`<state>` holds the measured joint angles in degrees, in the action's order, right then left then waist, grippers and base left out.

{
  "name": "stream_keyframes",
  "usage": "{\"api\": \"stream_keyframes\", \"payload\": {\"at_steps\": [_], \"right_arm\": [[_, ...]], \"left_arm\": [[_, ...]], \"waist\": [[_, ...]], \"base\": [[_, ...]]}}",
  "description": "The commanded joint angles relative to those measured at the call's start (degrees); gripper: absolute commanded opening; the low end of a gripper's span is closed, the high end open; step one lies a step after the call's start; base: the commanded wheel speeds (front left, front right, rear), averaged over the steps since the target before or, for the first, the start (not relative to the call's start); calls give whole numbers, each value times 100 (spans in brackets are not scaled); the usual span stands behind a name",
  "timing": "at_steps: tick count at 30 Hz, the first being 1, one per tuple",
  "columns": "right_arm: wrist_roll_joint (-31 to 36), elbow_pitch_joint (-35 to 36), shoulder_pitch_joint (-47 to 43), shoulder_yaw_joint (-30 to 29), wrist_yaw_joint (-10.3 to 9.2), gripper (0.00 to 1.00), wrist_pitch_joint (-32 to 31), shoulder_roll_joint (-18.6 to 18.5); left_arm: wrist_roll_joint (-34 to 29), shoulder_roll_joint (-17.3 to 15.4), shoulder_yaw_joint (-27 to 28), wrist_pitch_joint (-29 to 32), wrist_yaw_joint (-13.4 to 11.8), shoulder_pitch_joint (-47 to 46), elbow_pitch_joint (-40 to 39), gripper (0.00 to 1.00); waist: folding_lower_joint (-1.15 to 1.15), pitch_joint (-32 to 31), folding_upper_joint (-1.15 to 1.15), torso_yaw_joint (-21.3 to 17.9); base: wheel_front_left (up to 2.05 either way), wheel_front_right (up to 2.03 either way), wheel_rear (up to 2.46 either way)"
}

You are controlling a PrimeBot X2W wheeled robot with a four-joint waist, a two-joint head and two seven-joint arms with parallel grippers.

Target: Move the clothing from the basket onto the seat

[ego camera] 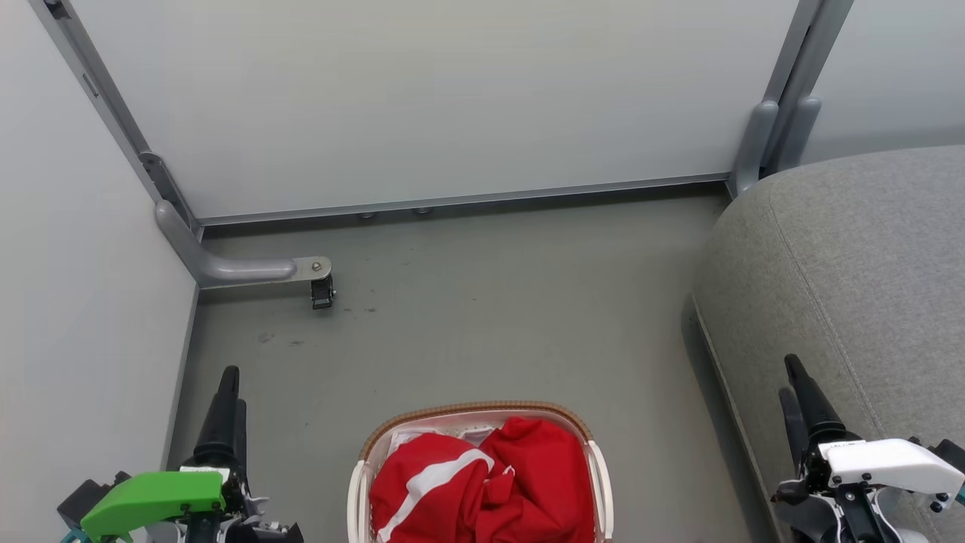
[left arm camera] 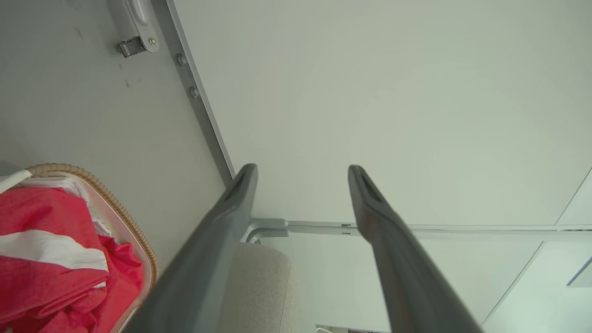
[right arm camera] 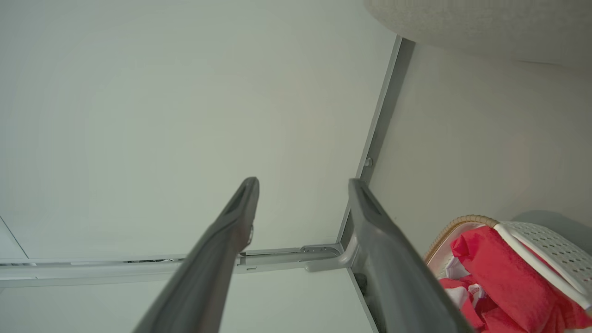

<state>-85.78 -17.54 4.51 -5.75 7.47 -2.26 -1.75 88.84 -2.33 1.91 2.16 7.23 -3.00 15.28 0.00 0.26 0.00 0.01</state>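
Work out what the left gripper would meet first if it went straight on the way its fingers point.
Probably the pale back wall panel: the left gripper, open and empty, aims at it with nothing visibly between. The basket sits off to one side.

Red, white-striped clothing [ego camera: 482, 483]; white, brown-rimmed basket [ego camera: 475, 409]; grey seat [ego camera: 852, 256].
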Motion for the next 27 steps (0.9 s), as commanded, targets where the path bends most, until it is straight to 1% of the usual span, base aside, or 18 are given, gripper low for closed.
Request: {"api": "stream_keyframes", "payload": {"at_steps": [1,10,17,27], "right_arm": [[181,64,91,-34,2,100,71,-52],[1267,264,110,-101,2,100,288,-63],[2134,493,99,-78,2,100,444,-71],[3225,666,20,-31,2,100,644,-79]], "left_arm": [[-147,-24,-19,-64,10,-36,-119,100],[-1206,-30,-96,-281,8,-58,-375,100],[-2064,-34,-291,-436,-89,-34,-547,100],[-2960,-40,-512,-636,-243,6,-563,100]], "waist": [[0,2,0,0],[0,17,0,2],[0,25,0,7],[0,35,0,16]], "base": [[0,0,0],[0,0,0],[0,0,0],[0,0,0]]}}
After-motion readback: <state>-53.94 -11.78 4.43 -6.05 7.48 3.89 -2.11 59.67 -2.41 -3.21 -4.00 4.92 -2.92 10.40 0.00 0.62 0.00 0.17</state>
